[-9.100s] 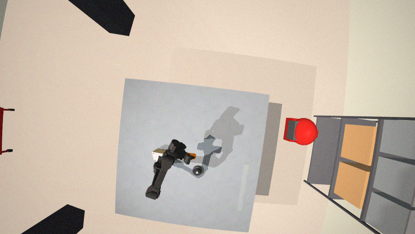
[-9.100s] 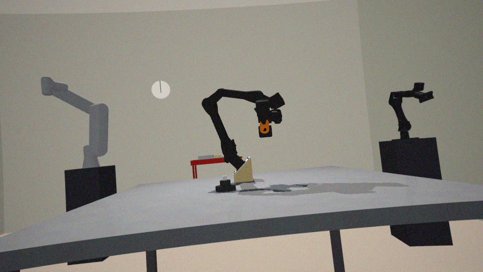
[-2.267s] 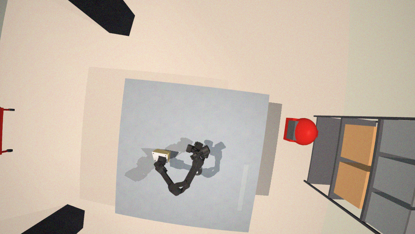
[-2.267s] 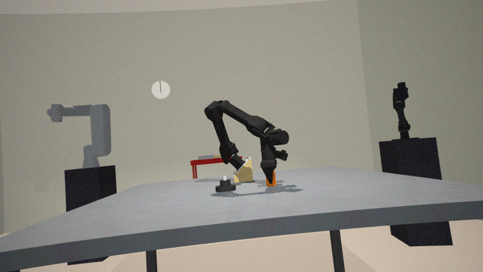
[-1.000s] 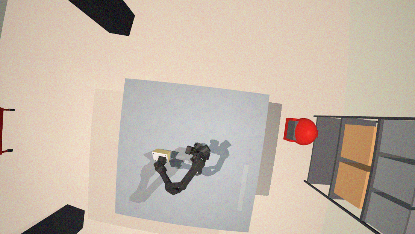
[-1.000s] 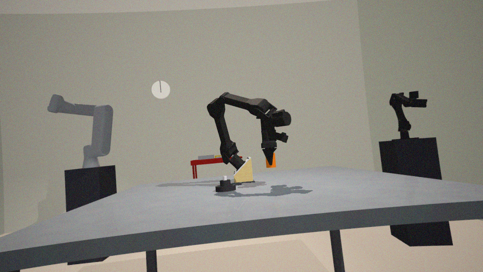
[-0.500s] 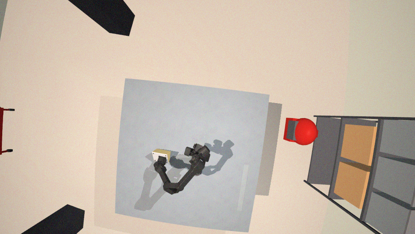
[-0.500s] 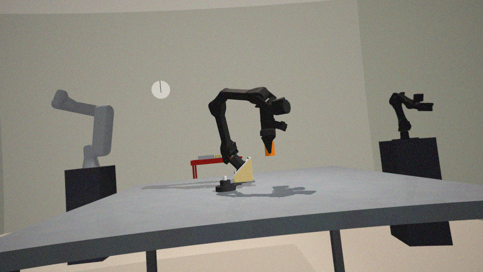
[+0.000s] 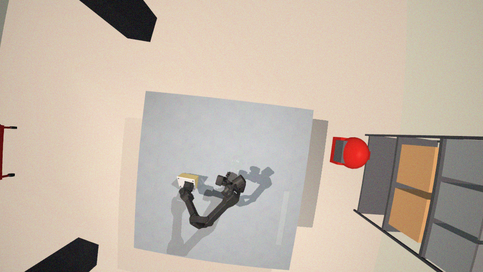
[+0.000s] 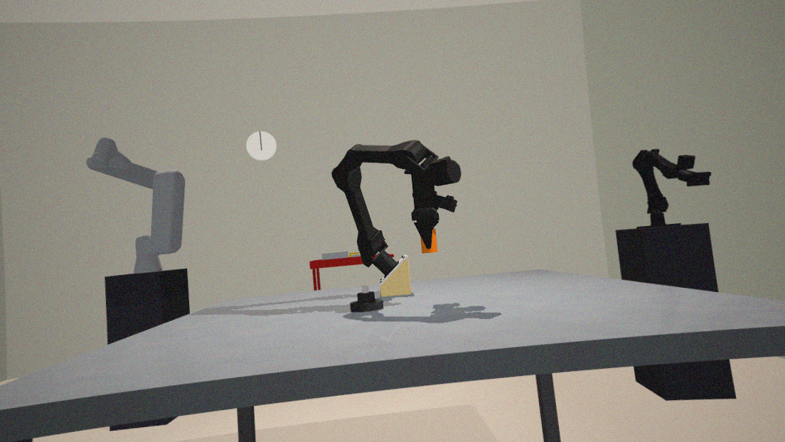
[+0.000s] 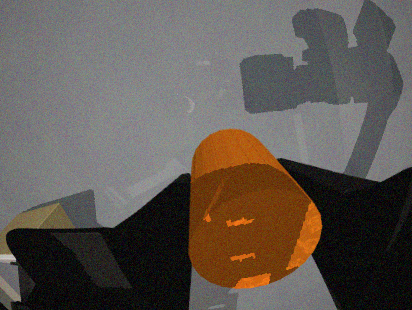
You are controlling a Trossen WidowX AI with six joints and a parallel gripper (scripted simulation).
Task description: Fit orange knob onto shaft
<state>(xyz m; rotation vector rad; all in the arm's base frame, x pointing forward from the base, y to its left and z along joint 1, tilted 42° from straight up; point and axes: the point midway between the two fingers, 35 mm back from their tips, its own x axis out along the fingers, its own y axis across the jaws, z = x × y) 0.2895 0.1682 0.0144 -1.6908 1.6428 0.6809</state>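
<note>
The orange knob (image 10: 433,241) (image 11: 255,225) is a cylinder, held roughly upright well above the table. My gripper (image 10: 429,244) (image 11: 233,175) is shut on it, one finger on each side. The hole underneath the knob is hidden. The round dark pedestal (image 10: 366,305) stands on the table, left of and lower than the knob in the exterior view. Its pale, silver shaft (image 10: 365,288) points up and is bare; its flat side is too small to make out. In the top view the arm hides the pedestal and the knob.
The arm's yellow wedge-shaped base mount (image 9: 190,176) (image 10: 396,282) (image 11: 35,222) stands close to the pedestal on the grey table (image 9: 189,135) (image 10: 494,318). Off the table are a red object (image 9: 355,152), a shelf rack (image 9: 376,175) and other robot arms on dark stands.
</note>
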